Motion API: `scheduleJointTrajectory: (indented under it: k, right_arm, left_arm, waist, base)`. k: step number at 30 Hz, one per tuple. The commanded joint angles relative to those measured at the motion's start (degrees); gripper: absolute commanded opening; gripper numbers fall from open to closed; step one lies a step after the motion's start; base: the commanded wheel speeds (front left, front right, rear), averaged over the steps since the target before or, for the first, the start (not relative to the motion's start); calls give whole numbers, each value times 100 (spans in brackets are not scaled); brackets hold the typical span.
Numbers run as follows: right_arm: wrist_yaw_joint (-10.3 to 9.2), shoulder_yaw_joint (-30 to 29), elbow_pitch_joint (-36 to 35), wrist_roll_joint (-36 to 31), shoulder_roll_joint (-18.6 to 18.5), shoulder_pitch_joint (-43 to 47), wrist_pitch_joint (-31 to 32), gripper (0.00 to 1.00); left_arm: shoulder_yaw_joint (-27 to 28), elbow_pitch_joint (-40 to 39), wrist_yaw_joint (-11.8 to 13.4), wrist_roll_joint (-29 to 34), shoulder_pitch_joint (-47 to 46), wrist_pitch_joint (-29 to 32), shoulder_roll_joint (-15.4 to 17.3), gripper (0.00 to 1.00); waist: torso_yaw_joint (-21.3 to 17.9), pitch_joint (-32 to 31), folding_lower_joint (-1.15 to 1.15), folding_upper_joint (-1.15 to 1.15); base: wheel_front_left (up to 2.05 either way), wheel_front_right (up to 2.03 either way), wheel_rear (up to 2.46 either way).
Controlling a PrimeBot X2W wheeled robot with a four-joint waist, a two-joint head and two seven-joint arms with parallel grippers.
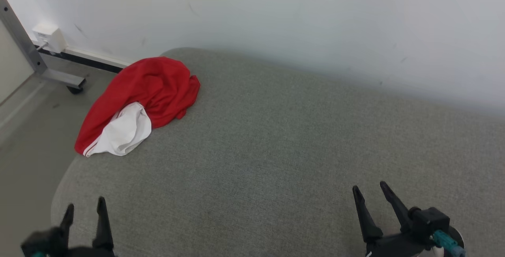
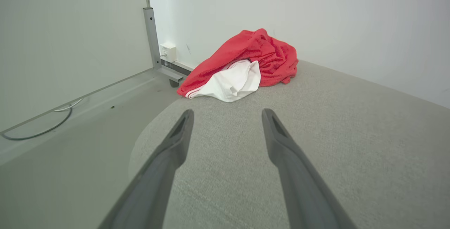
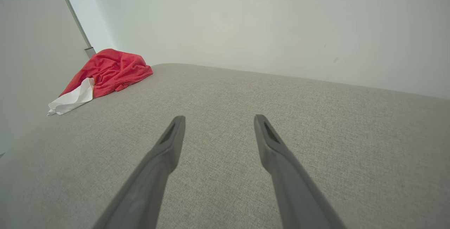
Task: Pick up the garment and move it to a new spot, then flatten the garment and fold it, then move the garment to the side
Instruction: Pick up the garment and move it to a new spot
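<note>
The left gripper (image 1: 86,202) holds its two dark fingers spread wide with nothing between them. Its body is cut off by the bottom edge of the head view. The right gripper (image 1: 370,186) is spread just as wide and is also empty, and its wrist is clipped by the same edge. Both are over the grey upholstered surface (image 1: 276,150). Whether their tips touch the fabric cannot be told.

The garment (image 1: 150,87) lies well ahead of the left gripper's fingertips, almost straight along their line. From the right gripper it is far ahead and off to the left. It is a crumpled red heap with a white part turned out toward the jaws. The folds hide its shape, so its kind is unclear. Its outer edge seems to reach past the surface's rim, though how far is hard to make out. Beyond it, a metal leg (image 1: 23,40) on a caster stands by the white wall (image 1: 296,16), its foot partly hidden by the garment in the left wrist view.
</note>
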Motion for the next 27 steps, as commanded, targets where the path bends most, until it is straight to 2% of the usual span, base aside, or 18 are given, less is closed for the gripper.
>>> scheduleJointTrajectory:
  k: [1, 10, 13, 18, 21, 27]
  right_arm:
    - [-13, 28, -85, -84, -98, -188, 8, 100]
    - [-13, 125, -729, -338, -452, -898, 306, 100]
    - [-13, 89, -941, -404, -514, -1001, 377, 100]
    - [-13, -45, -1519, -538, -615, -1101, 530, 100]
    - [-13, -139, -1852, -606, -651, -1083, 617, 100]
    - [-13, -195, -2430, -723, -644, -1009, 720, 100]
  left_arm:
    - [37, 95, -24, -227, -402, 175, 93, 100]
    - [154, 464, -38, -1333, -2537, 1174, 808, 100]
    - [162, 472, -39, -1684, -2935, 1410, 961, 100]
    - [606, 549, -26, -2658, -3821, 2094, 1316, 100]
    - [740, 462, 108, -2835, -4153, 2502, 1570, 100]
    - [953, 272, 495, -3173, -4493, 3236, 1787, 100]
  waist:
    - [-213, 549, 0, 0]
    - [-883, 2045, 0, 0]
    - [-1012, 2367, 0, 0]
    - [-1276, 3049, 0, 0]
    - [-1411, 3364, 0, 0]
    - [-1640, 3811, 0, 0]
  base:
    - [0, 0, 0]
    - [0, 0, 0]
    - [0, 0, 0]
    - [0, 0, 0]
    - [0, 0, 0]
    - [0, 0, 0]
